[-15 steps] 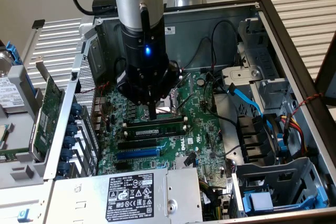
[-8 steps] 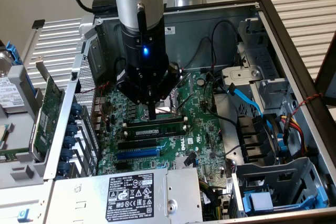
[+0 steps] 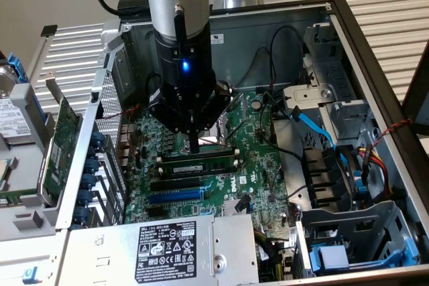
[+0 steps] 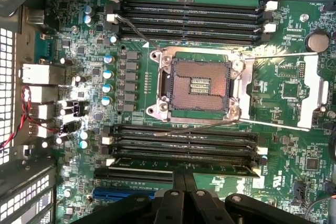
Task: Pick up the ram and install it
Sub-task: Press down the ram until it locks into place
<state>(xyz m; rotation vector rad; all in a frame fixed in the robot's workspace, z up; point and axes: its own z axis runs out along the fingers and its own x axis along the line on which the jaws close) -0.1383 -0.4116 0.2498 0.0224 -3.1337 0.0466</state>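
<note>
One ram (image 3: 200, 163) stick, one motherboard (image 4: 294, 145), one bare CPU socket (image 4: 200, 86), one expansion card (image 3: 65, 135), one arm.

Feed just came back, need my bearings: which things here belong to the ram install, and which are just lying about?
In the job:
- ram, lying in a motherboard slot
- gripper, shut, tip down on the ram
- empty memory slots beside it

Lying about:
- expansion card outside the case
- blue cable
- power supply
- bare CPU socket
</note>
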